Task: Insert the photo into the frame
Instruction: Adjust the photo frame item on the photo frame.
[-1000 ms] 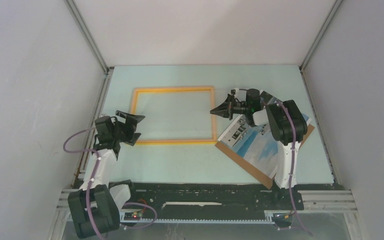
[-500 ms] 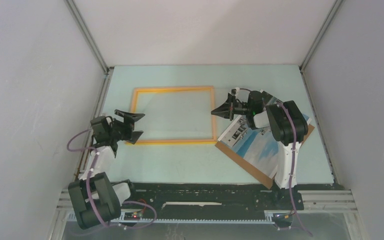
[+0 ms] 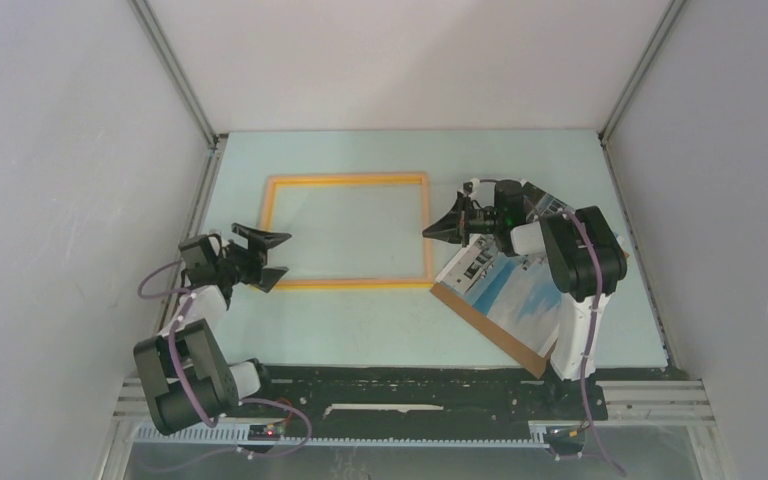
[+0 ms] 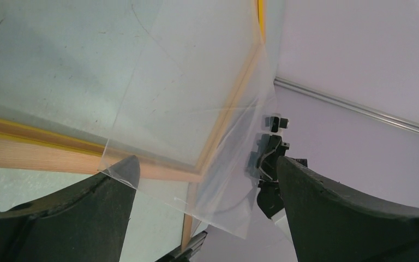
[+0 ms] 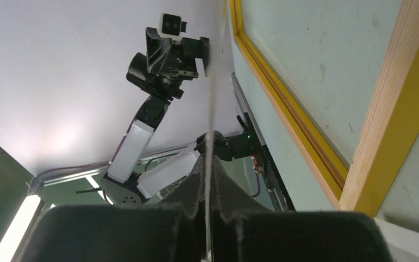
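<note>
Neither gripper has moved much since the earlier view: the left gripper [image 3: 280, 255] still sits beside the frame [image 3: 350, 284], its jaws spread wide and holding nothing. The right arm's elbow has shifted only slightly to the right. The right gripper [image 3: 430, 229] has barely shifted at the frame's right edge, fingers pressed together on the edge of a thin clear sheet [image 4: 223, 191], which overhangs the frame's corner in the left wrist view.

The frame lies flat, its long axis running left to right, square with the table [image 3: 360, 330]. The photo [image 3: 508, 290] lies face up on a brown backing board [image 3: 490, 333] just right of the frame, turned diagonally to it, buildings toward the frame and sky toward the near right. The right arm hides enough that its long axis cannot be told.

The table is pale green, enclosed by plain white walls [image 3: 410, 60].
</note>
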